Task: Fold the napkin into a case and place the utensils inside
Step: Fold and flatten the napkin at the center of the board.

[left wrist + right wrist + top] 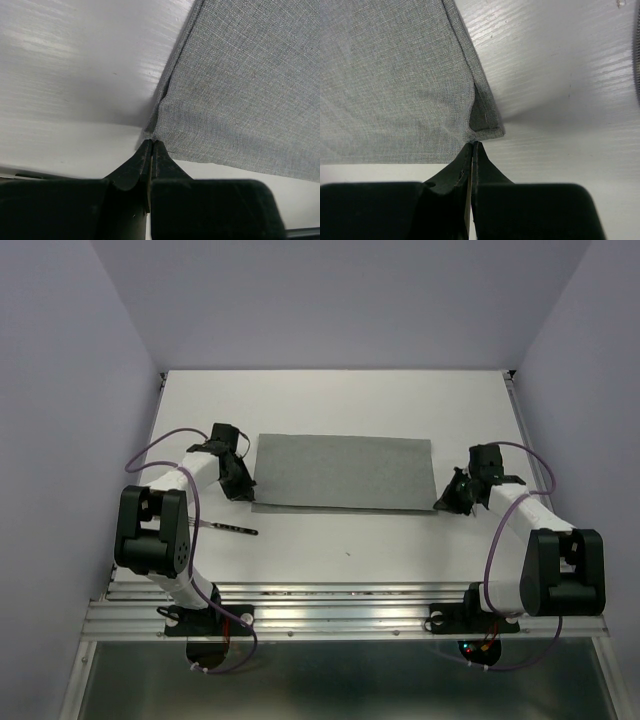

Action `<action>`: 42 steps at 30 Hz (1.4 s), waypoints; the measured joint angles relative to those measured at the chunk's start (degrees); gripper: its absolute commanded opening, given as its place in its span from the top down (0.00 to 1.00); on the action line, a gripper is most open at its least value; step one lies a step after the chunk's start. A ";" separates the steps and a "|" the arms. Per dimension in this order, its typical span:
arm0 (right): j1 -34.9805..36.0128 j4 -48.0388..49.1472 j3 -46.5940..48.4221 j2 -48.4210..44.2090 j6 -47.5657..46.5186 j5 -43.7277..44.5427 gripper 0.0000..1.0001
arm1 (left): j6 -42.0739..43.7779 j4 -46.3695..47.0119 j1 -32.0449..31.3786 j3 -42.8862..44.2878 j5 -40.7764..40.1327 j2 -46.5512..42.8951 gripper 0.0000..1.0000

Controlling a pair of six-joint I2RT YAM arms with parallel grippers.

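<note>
The grey napkin lies as a wide flat rectangle in the middle of the white table, doubled over in two layers. My left gripper is at its near left corner. In the left wrist view the gripper is shut, pinching the corner of the napkin. My right gripper is at the near right corner. In the right wrist view the gripper is shut on the top layer of the napkin, which rises slightly off the lower layer. One thin dark utensil lies by the left arm, partly hidden.
The white table is walled by pale lilac panels at the left, back and right. An aluminium rail runs along the near edge, where both arm bases are bolted. Purple cables loop beside each arm.
</note>
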 measured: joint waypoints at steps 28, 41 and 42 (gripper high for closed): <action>0.00 0.26 -0.02 -0.72 0.31 3.80 0.67 | 1.11 1.46 0.31 -4.96 6.03 -1.95 0.36; 0.85 -0.61 2.95 -2.21 0.39 6.80 0.71 | 2.97 -1.55 -0.09 3.39 4.04 -5.22 0.47; 1.36 -0.44 3.50 -2.27 0.59 6.99 0.75 | 2.97 -1.42 -0.42 3.89 4.07 -5.22 0.48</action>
